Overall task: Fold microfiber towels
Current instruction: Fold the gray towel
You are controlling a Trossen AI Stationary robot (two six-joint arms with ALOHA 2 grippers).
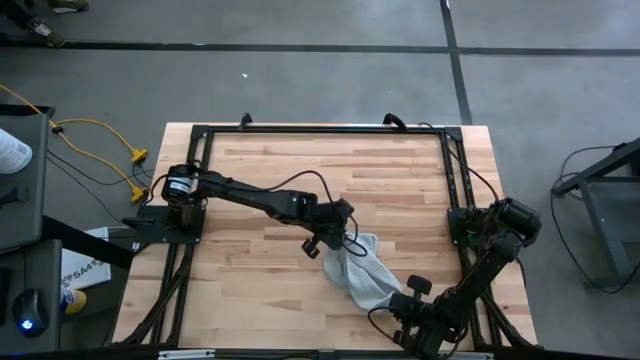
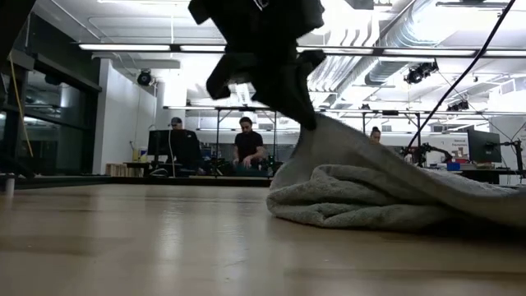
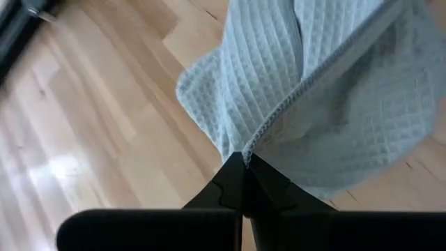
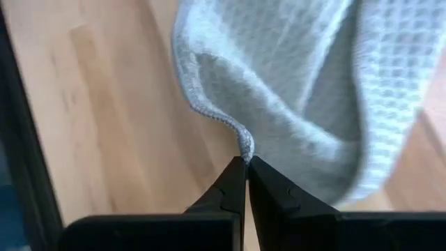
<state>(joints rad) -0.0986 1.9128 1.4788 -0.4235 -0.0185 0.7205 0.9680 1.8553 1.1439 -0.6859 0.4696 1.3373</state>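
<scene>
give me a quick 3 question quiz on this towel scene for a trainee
1. True or false: the left gripper is shut on an edge of the microfiber towel.
2. Multiple choice: what does the right gripper pinch? A) a hemmed edge of the towel B) a cable C) nothing
3. Fill in: in the low view, the towel's lifted part rises from a bunched heap resting on the wooden ____.

Key: 1 true; 2 A; 3 table
</scene>
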